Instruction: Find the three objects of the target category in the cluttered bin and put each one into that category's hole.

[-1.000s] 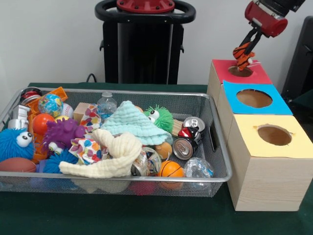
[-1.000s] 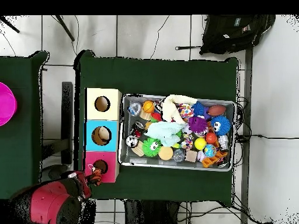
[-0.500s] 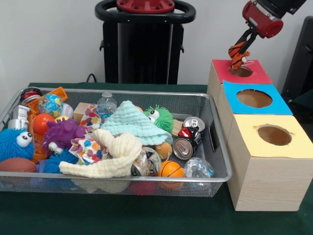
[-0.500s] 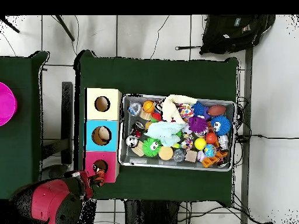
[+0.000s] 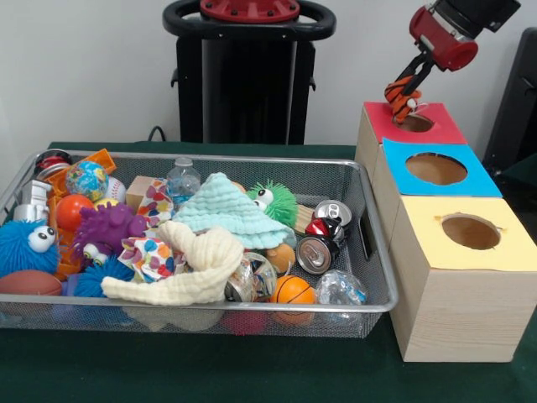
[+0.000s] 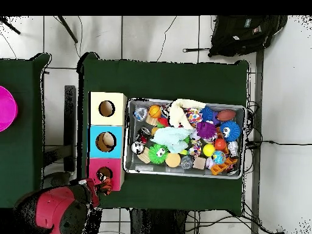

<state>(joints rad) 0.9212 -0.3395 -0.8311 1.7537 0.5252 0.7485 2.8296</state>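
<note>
While clamped by end effector (image 5: 403, 94), striped toy (image 5: 400, 99) hanging lengthwise downward.

Robot lab: pedestal (image 5: 249, 71), green-clothed tables (image 6: 164, 76) (tiled floor (image 6: 146, 33)).

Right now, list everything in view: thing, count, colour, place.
wire bin: one, silver, on the green table
boxes: three wooden, tops red, blue, yellow, beside the bin
fuzzy toys: blue, purple, green, in the bin
cloths: mint, cream, on top of the pile
cans: two or three, bin's box-side end
small basketball: one, orange, front of the bin
backpack: one, black, on the floor
striped toy: one, orange-black, held above the red box
gripper: one, closed on the striped toy
</note>
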